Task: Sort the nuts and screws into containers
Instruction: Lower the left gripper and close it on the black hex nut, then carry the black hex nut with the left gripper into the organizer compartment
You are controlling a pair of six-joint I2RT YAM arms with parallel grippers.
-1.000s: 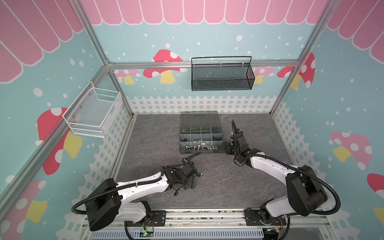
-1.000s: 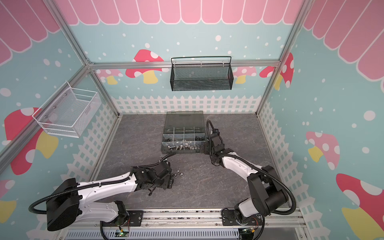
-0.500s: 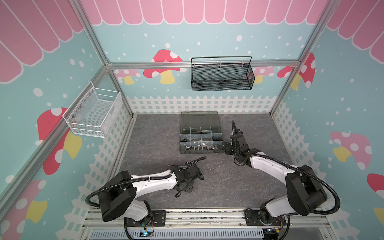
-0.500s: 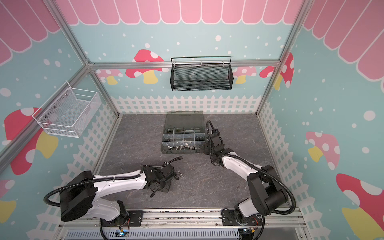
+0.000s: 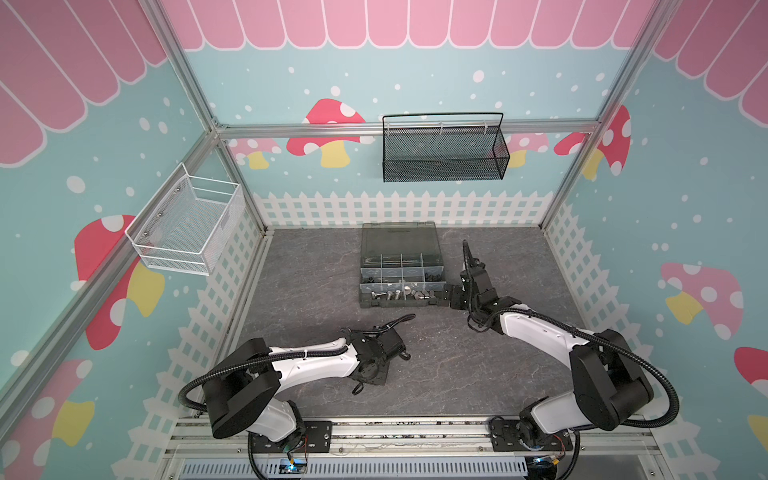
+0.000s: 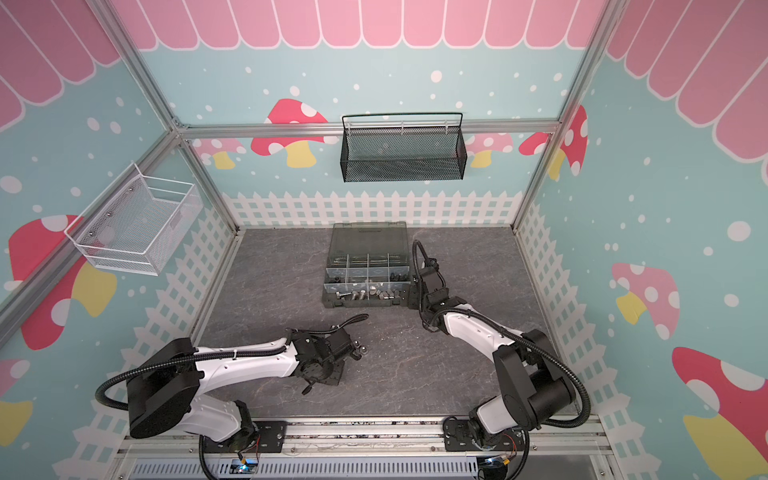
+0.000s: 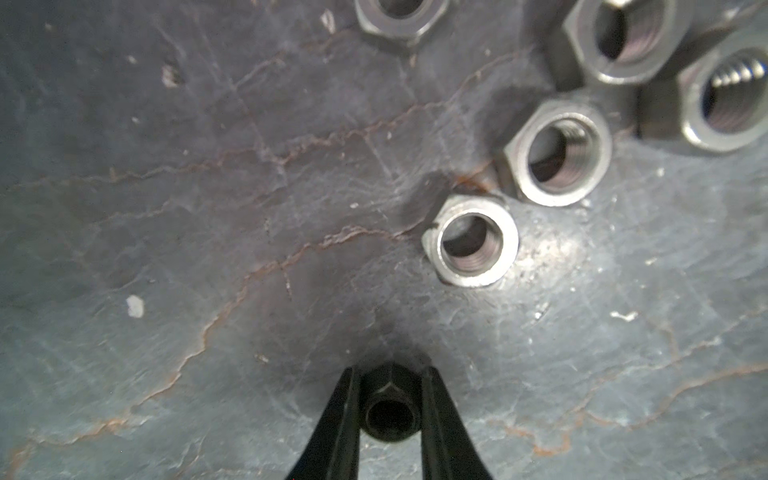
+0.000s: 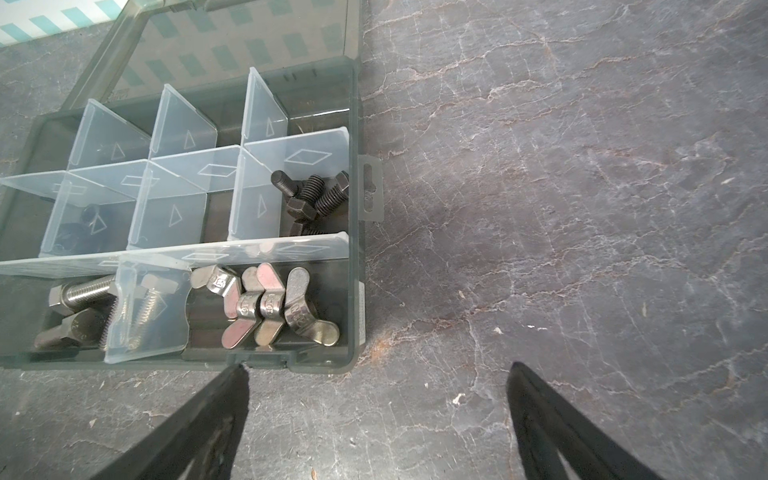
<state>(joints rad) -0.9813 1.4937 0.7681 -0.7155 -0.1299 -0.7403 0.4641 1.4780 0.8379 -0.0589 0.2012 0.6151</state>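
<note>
My left gripper [image 7: 390, 372] has its jaws pinching a black nut [image 7: 390, 415] flat on the counter [image 7: 187, 249], just clear of 5 silver nuts [image 7: 473, 245]. I'd confirm both flats are seated, then lift straight up before swinging to the organiser case [image 5: 401, 306]. The right gripper [image 8: 378, 368] sits by its corner, jaws spread wide.

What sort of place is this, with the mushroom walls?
Probably a robot practice booth: left arm and right arm bolted to a front rail, aluminium frame holding cartoon walls, organiser case of screws and nuts.
</note>
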